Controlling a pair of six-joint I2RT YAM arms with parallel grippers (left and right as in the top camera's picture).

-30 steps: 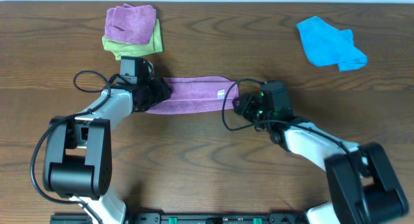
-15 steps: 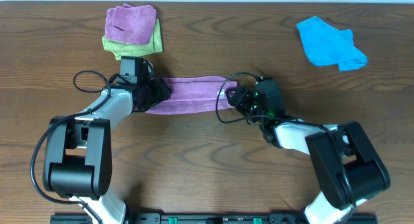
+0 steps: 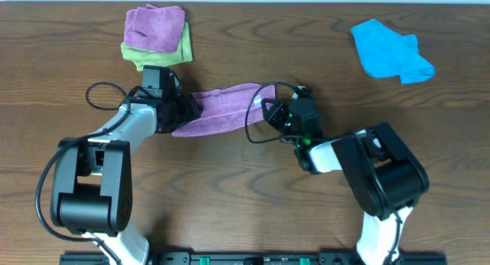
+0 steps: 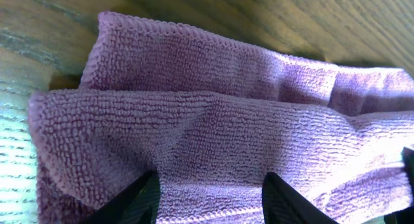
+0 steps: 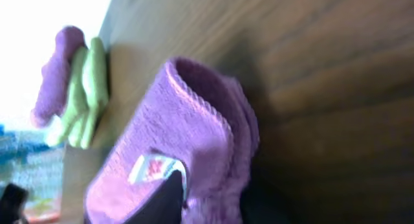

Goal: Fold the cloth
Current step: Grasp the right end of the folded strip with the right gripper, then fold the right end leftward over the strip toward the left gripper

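Note:
The cloth (image 3: 226, 108) is a lilac strip folded lengthwise, lying between my two grippers at the table's middle. My left gripper (image 3: 182, 112) sits on its left end. In the left wrist view the cloth (image 4: 213, 120) fills the frame and the two fingers (image 4: 207, 198) stand apart with cloth between them. My right gripper (image 3: 269, 110) is shut on the right end, which is low at the table and extends rightward. In the right wrist view the cloth (image 5: 194, 120) is pinched by the jaws (image 5: 194, 188), with the white tag (image 5: 152, 167) beside the dark finger.
A folded purple cloth (image 3: 155, 26) lies on a green cloth (image 3: 157, 57) at the back left; both also show in the right wrist view (image 5: 71, 88). A crumpled blue cloth (image 3: 390, 50) lies at the back right. Black cables loop beside both wrists.
My right gripper has moved left and toward the back with the cloth's right end, so the strip is shorter and its right part is tilted. The left arm has not moved.

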